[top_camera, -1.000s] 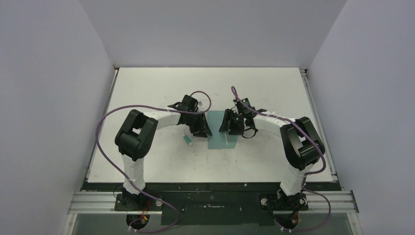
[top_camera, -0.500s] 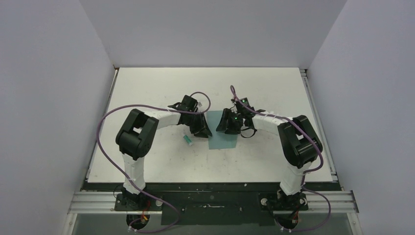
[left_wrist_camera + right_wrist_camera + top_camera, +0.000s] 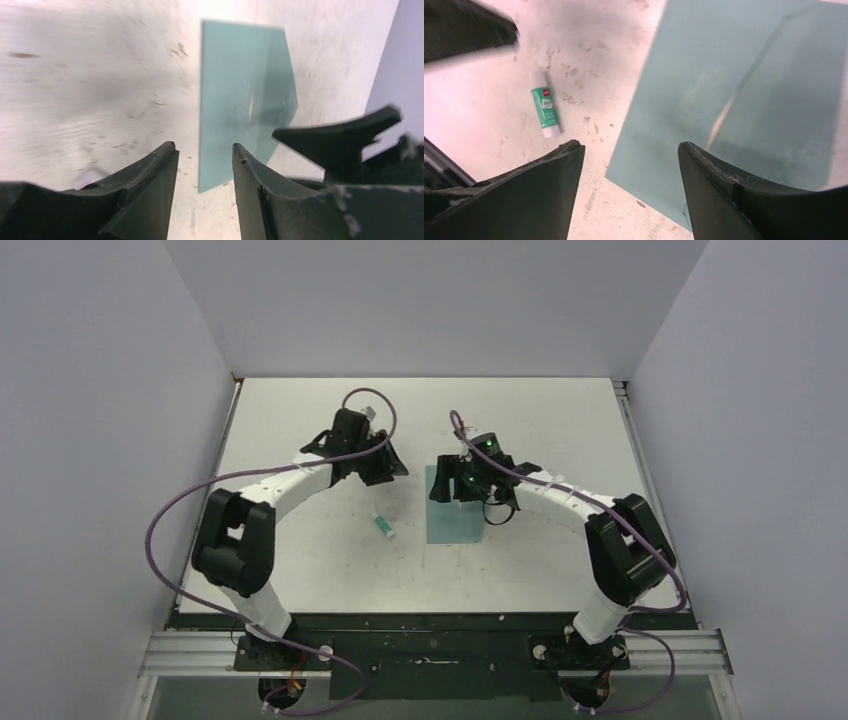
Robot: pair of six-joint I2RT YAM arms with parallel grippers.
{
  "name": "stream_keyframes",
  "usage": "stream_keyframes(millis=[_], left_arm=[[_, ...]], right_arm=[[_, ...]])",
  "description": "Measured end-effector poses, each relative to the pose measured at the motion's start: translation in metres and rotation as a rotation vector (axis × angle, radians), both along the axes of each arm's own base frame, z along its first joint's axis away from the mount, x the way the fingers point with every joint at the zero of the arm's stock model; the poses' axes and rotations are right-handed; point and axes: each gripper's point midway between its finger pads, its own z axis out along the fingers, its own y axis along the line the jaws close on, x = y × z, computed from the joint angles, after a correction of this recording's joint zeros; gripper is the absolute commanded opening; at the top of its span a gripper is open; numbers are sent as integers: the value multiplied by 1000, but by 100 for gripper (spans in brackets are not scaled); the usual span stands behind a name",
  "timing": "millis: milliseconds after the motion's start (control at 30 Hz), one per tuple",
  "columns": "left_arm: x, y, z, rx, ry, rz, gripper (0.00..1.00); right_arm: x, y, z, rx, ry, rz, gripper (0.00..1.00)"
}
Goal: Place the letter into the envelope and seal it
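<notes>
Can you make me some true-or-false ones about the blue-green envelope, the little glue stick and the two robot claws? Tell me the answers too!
1. The envelope lies flat on the table. True.
2. The left gripper is holding the glue stick. False: its fingers are apart with nothing between them, and the glue stick lies on the table.
3. The right gripper is open above the envelope. True.
4. The glue stick rests on top of the envelope. False: it lies on the bare table beside the envelope, not touching it.
5. The right gripper is pinching a corner of the envelope. False: its fingers are spread wide and grip nothing.
</notes>
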Motion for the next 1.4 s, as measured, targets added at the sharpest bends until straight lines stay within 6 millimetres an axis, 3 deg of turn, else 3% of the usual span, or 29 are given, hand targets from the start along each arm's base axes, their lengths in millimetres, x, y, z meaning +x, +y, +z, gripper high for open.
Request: stream_keyframes(millis=[133,233,333,433,667,767,967,1100,1400], left_arm=[[17,57,30,82,-117,157,71],[19,108,44,190,-179,286,99],[15,155,56,297,-220,409,96],[9,194,68,385,-253,512,96],[-18,272,78,525,-236,732,96],[-28,284,74,548,-217,762,96],[-43,284,58,551,-170,774,97],[-48,286,51,553,-144,793,98],[-50,287,52,531,-137,841,98]], right_arm=[[-20,41,5,-97,-111,138,82],[-37,82,7,-167,-197,243,84],[-50,122,3,-222,-259,318,84],[-56,146,-12,-281,-276,358,83],[-37,155,-52,-450,-270,326,73],[-31,156,-59,-483,-273,312,69],[-20,169,-56,-494,-285,308,54],[-21,169,-60,-491,-255,320,51],[-13,161,-62,-429,-161,322,21]])
